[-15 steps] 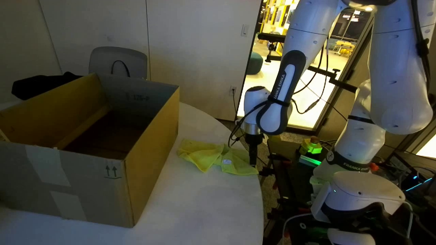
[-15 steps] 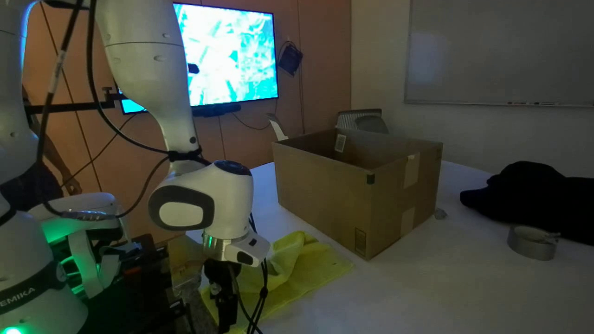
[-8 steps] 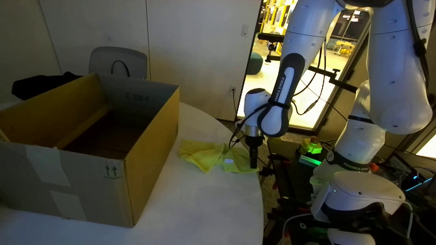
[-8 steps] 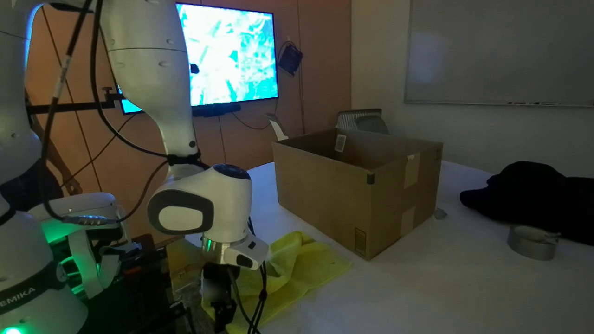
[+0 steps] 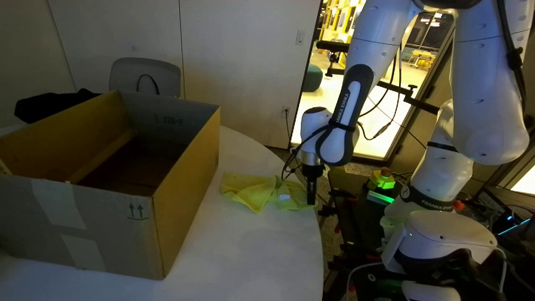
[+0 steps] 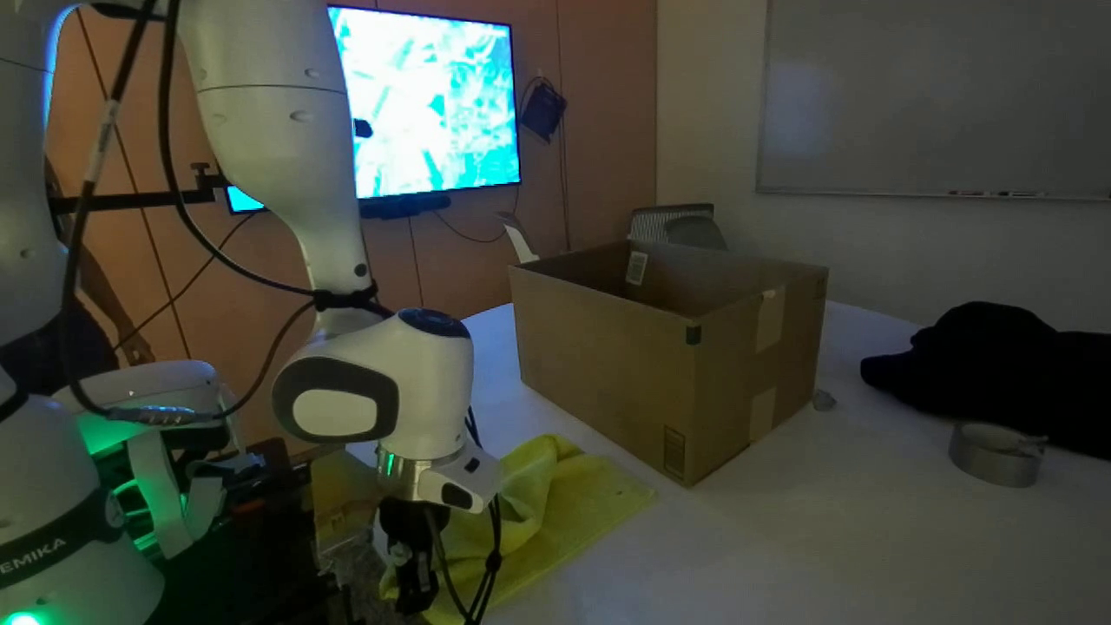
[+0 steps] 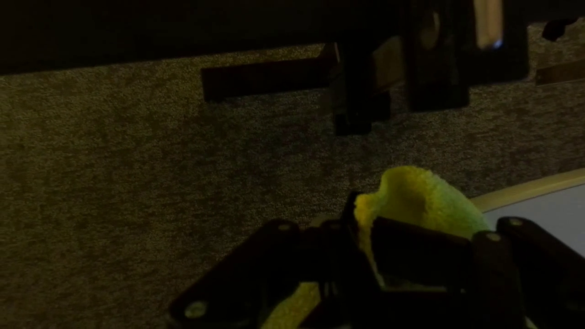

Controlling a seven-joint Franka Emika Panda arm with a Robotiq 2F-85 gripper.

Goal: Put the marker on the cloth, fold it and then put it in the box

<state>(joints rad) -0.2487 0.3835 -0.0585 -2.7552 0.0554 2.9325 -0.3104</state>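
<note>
The yellow-green cloth (image 5: 246, 192) lies rumpled on the white table between the box and the table's edge, with a white label showing on it. My gripper (image 7: 364, 210) is shut on a pinched edge of the cloth (image 7: 450, 205), which bulges up beside the fingers in the wrist view. In both exterior views the gripper (image 5: 311, 202) points straight down at the cloth's end by the table edge. The brown cardboard box (image 5: 188, 188) stands open-topped beyond the cloth, apart from it. No marker can be seen; it is hidden or out of view.
Dark clamps (image 5: 328, 209) grip the robot's bench just past the rounded table edge (image 5: 321, 251). A roll of grey tape (image 6: 994, 456) and a black garment (image 6: 998, 373) lie on the table on the box's far side. Cables (image 6: 490, 555) hang beside the gripper.
The gripper went down slightly, then rose a little. Its jaws have come together on the cloth's edge, and the cloth's near end has shifted slightly. The box has not moved.
</note>
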